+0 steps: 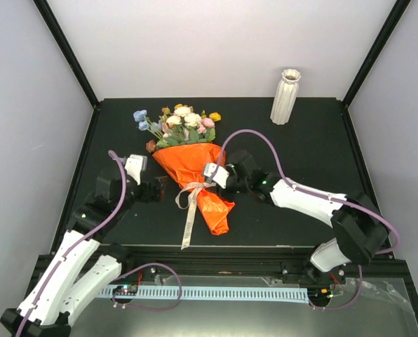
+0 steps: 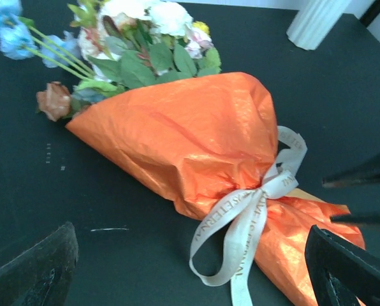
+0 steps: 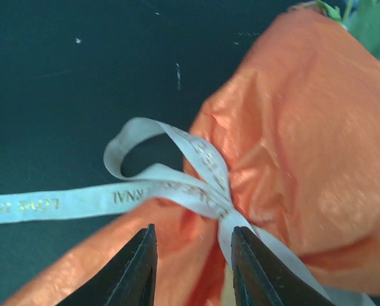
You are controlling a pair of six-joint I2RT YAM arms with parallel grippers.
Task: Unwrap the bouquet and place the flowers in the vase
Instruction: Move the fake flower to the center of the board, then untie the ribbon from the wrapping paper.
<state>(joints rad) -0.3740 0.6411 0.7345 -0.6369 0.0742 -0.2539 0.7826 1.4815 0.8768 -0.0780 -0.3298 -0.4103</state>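
lying on black tabletop (image 1: 321, 161) (white walls (image 1: 195, 42) around), bouquet (image 1: 195, 165); left claw (image 1: 155, 189) wide, right claw (image 3: 193, 252) narrow.

Orange bouquet (image 1: 191, 163), cream ribbon (image 1: 188, 219), white vase (image 1: 286, 98).

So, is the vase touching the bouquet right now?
Apart. The top external view shows a wide stretch of bare dark table between the vase and the bouquet.
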